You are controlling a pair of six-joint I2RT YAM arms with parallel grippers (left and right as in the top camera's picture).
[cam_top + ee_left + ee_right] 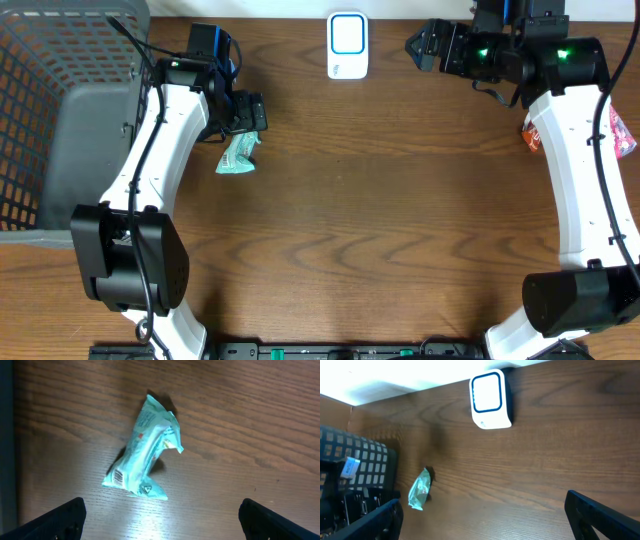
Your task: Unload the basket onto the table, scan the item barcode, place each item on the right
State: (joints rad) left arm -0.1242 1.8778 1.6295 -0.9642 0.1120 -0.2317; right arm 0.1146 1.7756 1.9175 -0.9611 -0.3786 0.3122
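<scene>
Broadly, the worktop (400, 230) is bounded by the basket (40, 90) at its left edge and the scanner (347, 45) at its back edge, with open room left between them for carrying. Both the left pincer (161, 520) and the right pincer (485, 520) are spread wide and hold nothing, the left poised above the packet (145, 452), which lies on the worktop near the basket. The packet is best gripped across its crumpled middle, off the barcode (118, 477) at its end, so that this stays bare for the scanner.
</scene>
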